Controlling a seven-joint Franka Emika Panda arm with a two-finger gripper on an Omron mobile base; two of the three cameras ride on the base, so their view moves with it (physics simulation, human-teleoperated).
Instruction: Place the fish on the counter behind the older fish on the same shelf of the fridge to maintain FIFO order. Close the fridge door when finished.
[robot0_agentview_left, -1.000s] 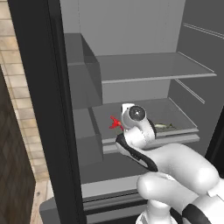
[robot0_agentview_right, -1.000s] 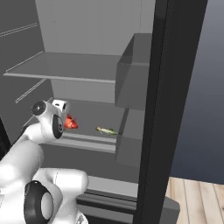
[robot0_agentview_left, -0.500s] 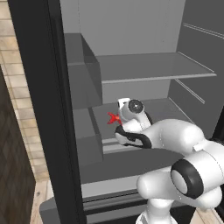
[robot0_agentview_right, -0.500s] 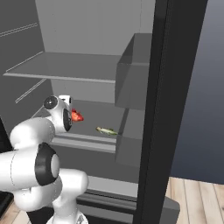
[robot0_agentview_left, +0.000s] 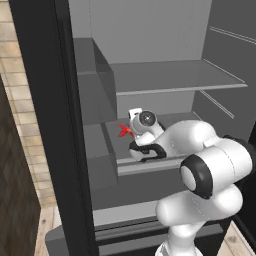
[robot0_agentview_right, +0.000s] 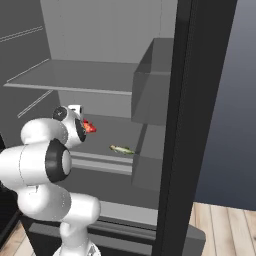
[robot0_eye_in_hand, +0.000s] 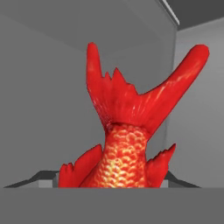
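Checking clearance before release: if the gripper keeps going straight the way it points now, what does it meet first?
Beyond the red fish held in the gripper, the hand view shows grey fridge wall straight ahead, so probably that. Nothing else sits in the line; the older fish lies off to the side. Depth to the wall is unclear.

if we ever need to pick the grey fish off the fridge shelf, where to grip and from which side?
Grip the older fish across its mid-body, jaws spanning its narrow width. It lies flat and slim on the shelf near the front lip, so coming from the open front, angled down from above, looks best. The gripper is shut on the fish, to its left in the right base view.
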